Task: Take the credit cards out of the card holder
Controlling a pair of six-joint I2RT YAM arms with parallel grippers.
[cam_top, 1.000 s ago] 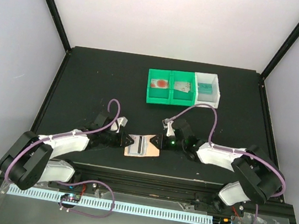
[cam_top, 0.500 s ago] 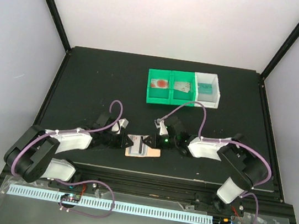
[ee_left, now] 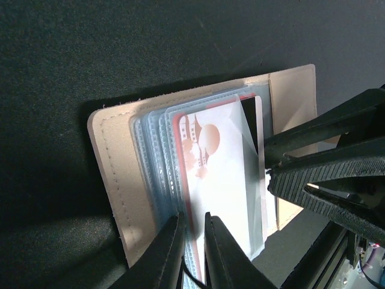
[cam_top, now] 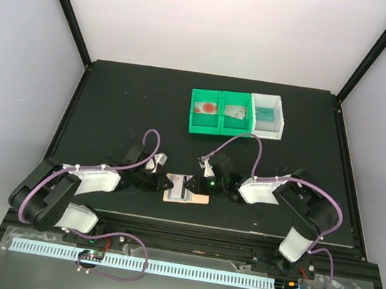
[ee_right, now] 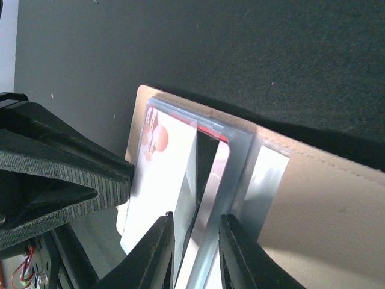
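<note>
We see both arms folded low at the near edge, forearms reaching inward, wrists facing each other near the middle. Left arm (cam_top: 91, 180) comes in from the left; left gripper (ee_left: 194, 220) has its fingers almost together, pinching sleeve pages of the card holder (ee_left: 114, 180). Right arm (cam_top: 262, 190) comes in from the right; right gripper (ee_right: 197, 220) has its fingers a narrow gap apart, astride a sleeve edge. We can't tell whether it clamps.
</note>
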